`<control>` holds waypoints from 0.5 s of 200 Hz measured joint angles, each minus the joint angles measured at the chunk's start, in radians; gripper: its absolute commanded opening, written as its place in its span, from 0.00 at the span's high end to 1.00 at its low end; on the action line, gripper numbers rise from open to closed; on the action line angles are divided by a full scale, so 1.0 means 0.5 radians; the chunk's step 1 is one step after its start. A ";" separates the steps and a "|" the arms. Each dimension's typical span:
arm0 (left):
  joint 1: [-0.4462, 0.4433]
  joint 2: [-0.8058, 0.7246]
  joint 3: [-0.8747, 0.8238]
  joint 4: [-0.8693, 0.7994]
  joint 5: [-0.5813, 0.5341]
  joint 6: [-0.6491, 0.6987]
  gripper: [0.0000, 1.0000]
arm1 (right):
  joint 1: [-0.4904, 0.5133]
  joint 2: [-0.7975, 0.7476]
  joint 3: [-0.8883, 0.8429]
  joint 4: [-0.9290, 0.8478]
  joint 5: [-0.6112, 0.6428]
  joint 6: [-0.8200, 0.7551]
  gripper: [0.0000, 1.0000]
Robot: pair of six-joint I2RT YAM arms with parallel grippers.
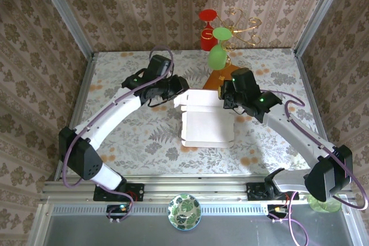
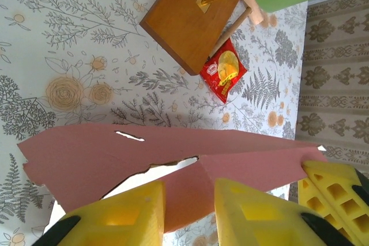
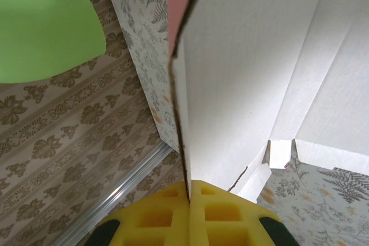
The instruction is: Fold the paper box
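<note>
Pink outside and white within, the box (image 1: 207,125) sits mid-table (image 1: 132,136) between our arms, its far panel raised. Our right gripper (image 3: 188,194) is clamped on that panel's edge, while our left gripper (image 2: 190,200) straddles a pink flap, jaws apart. We judge the far wall is being folded; next the left must pinch the flap and turn it along its crease.

Lab booth: wallpapered walls (image 1: 115,4), aluminium frame (image 1: 64,12)

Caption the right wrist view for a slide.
Right gripper clamped on the edge of the pink thin-cardboard paper box, its white inner side showing.
</note>
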 measured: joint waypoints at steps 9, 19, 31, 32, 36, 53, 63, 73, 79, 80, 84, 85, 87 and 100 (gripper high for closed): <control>-0.011 0.000 -0.003 0.003 0.004 0.000 0.67 | 0.000 0.000 -0.002 0.014 0.001 0.000 1.00; -0.014 0.000 -0.005 0.007 0.005 -0.001 0.65 | -0.003 0.000 -0.002 0.016 0.000 0.000 1.00; -0.019 -0.001 -0.008 0.016 0.005 -0.001 0.64 | -0.004 0.000 -0.002 0.024 -0.001 -0.001 1.00; -0.019 -0.001 -0.009 0.017 0.005 -0.001 0.64 | -0.004 0.000 -0.002 0.025 -0.001 -0.001 1.00; -0.021 -0.001 -0.009 0.017 0.005 -0.001 0.63 | -0.004 0.000 -0.002 0.027 -0.001 -0.001 1.00; -0.030 0.000 -0.009 0.032 0.009 -0.002 0.63 | -0.004 0.001 -0.005 0.047 -0.002 -0.001 1.00; -0.037 0.001 -0.009 0.044 0.013 -0.002 0.63 | -0.004 0.001 -0.013 0.065 -0.002 -0.002 1.00; -0.041 0.005 -0.009 0.057 0.016 -0.009 0.63 | -0.004 0.001 -0.023 0.077 -0.005 -0.002 1.00; -0.043 0.009 -0.009 0.066 0.020 -0.017 0.63 | -0.004 0.001 -0.030 0.085 -0.009 -0.002 1.00; -0.045 0.009 -0.009 0.067 0.021 -0.017 0.63 | -0.004 0.001 -0.031 0.085 -0.009 -0.002 1.00; -0.050 0.014 -0.009 0.073 0.021 -0.020 0.63 | -0.004 0.001 -0.035 0.093 -0.011 -0.003 1.00; -0.050 0.015 -0.009 0.074 0.021 -0.021 0.63 | -0.004 0.001 -0.036 0.095 -0.011 -0.003 1.00; -0.050 0.018 -0.009 0.079 0.022 -0.024 0.63 | -0.004 0.001 -0.040 0.101 -0.012 -0.003 1.00; -0.052 0.037 -0.010 0.105 0.030 -0.033 0.63 | -0.003 0.001 -0.059 0.119 -0.018 -0.008 1.00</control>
